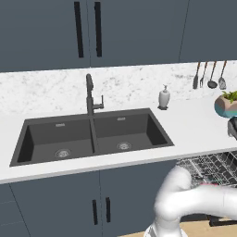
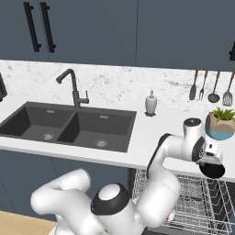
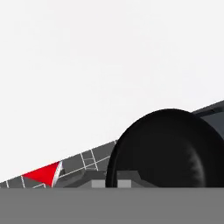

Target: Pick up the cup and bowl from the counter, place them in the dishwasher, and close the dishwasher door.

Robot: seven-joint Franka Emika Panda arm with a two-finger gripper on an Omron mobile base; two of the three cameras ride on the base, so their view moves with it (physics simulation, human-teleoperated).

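sink (image 2: 69, 126): dark double basin set in the white counter (image 2: 151, 133), at the left of the scene, with a black tap behind it.
soap bottle (image 2: 151, 103): white, upright at the back of the counter, right of the sink, well apart from the work.
cup (image 3: 43, 174): a red patch among the rack wires in the hand view, so it appears to lie already in the dishwasher (image 2: 193, 202).
bowl (image 2: 212, 170): black and round, held at the pincer (image 2: 210, 165), at the near counter edge above the open rack, right of the sink; not yet lowered in.
pincer: closed on the bowl, as far as the views let me judge; the fingertips themselves show in the hand view, one on each side of its rim.
plant pot (image 2: 219, 126): teal, with green leaves, on the counter just behind the held bowl.
risk: the hold looks to be on a thin rounded rim, so a tilt or quick swing could let the bowl slip and drop onto the wires; a backward swing could knock the pot.
risk, door: the rack is drawn out, so closing later may jam if it stays so.
views: the right base view gives the arm's bend and the bowl over the rack; the hand view gives the red cup.
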